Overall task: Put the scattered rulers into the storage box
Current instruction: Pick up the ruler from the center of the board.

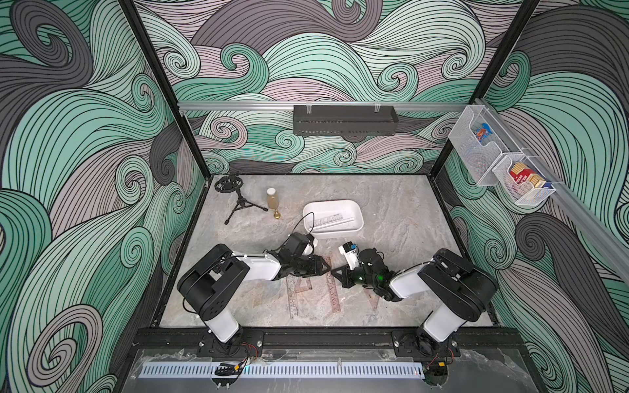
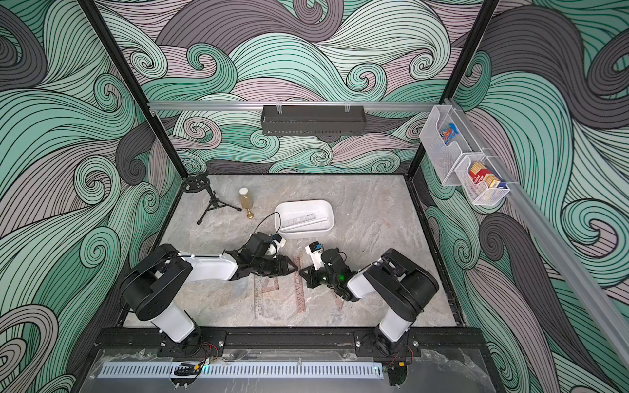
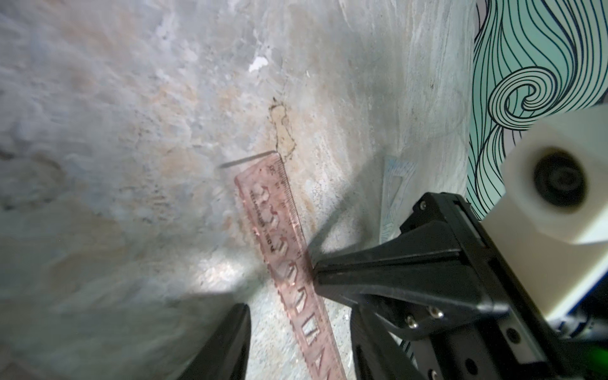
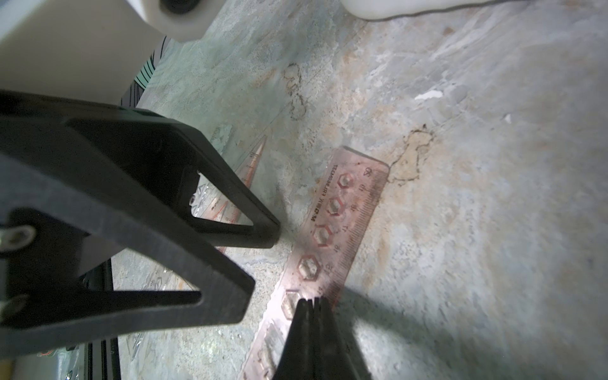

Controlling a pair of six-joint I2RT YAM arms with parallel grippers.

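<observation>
On marbled tabletop [image 3: 131,131], thin pinkish ruler [image 3: 281,243]

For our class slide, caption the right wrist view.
Shut right hand touching a pinkish transparent plastic ruler; open left hand alongside.

Both arms folded inward, tips nearly meeting; left end effector [image 4: 263,261] half-open, right end effector [image 4: 311,304] closed.

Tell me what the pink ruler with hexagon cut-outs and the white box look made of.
The pink ruler looks like thin transparent tinted plastic, glossy: the table shows through it and light glints off. The storage box is probably opaque white plastic, smooth, with moulded rounded corners.
</observation>
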